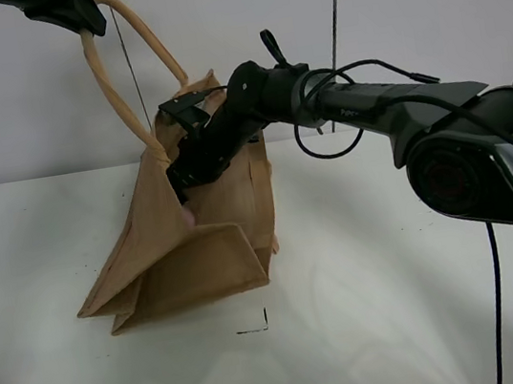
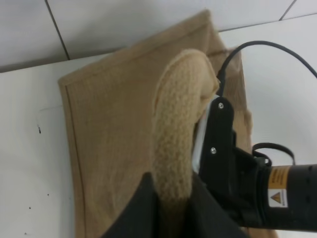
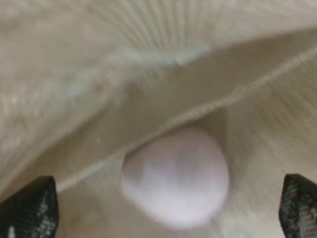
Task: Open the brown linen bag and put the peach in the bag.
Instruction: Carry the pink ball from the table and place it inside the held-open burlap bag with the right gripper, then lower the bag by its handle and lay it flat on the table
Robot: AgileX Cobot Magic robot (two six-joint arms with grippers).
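The brown linen bag (image 1: 188,250) stands on the white table. My left gripper (image 1: 81,17) is shut on one beige handle (image 1: 111,88) and holds it up; the left wrist view shows the handle (image 2: 176,124) pinched between the fingers (image 2: 141,208). My right gripper (image 1: 182,179) reaches into the bag's mouth. In the right wrist view its fingertips (image 3: 29,208) stand wide apart, and the pink peach (image 3: 176,176) lies blurred between and beyond them against the bag's inner cloth (image 3: 148,59). I cannot tell whether the peach rests on the bottom.
The right arm (image 1: 369,103) stretches across from the right, with its cable looping beside the bag. The second handle (image 1: 152,39) is not in clear view. A small black mark (image 1: 257,325) is on the table (image 1: 399,306) in front of the bag.
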